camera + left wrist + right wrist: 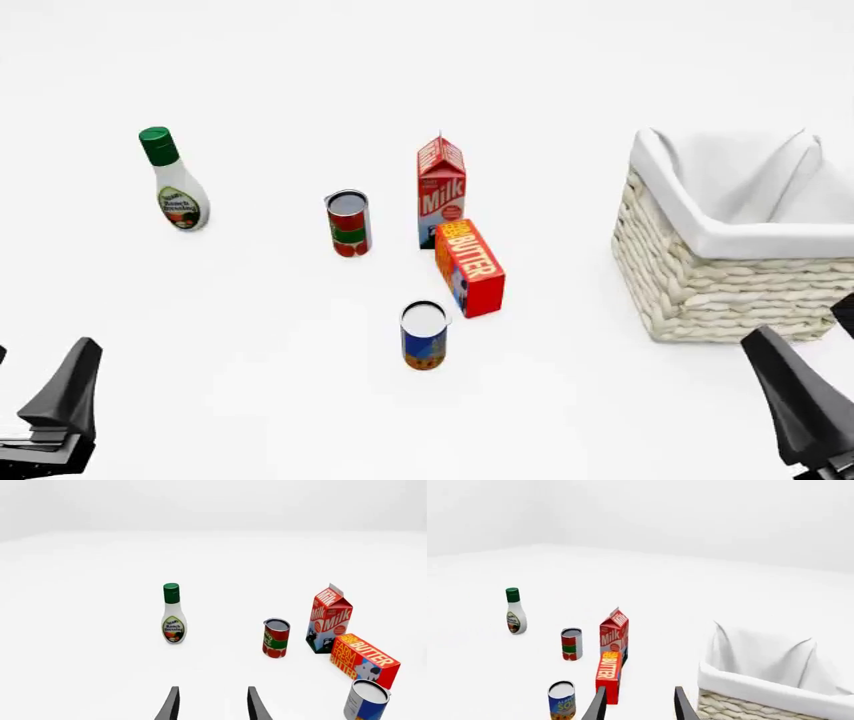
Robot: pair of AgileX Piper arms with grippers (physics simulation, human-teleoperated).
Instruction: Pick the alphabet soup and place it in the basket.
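My right gripper (pixel 637 705): fingers spread, nothing between them, low at the near right of the table, well short of any object.
My left gripper (pixel 210 707): fingers also spread and empty, at the near left.
Alphabet soup (pixel 424 336): upright at centre, nearest of the group to me; the butter box (pixel 470 268) stands just beyond it to the right, close but seemingly not touching.
Basket (pixel 694 290): far right, well apart from the soup, its lined mouth open upward.
Step in hand: reaching for the soup, as I judge it; nothing is gripped yet.
Doing it well: I would bring the right gripper in from the near side, jaws straddling the can around mid-height, so the far finger does not nudge the butter box.
Open room: bare table near, left and right of the soup; the path to the basket looks free.
Edges to mind: the milk carton (pixel 442 192) and red-green can (pixel 348 224) sit farther back, the dressing bottle (pixel 174 180) far left; I should lift above the basket's rim before crossing it.
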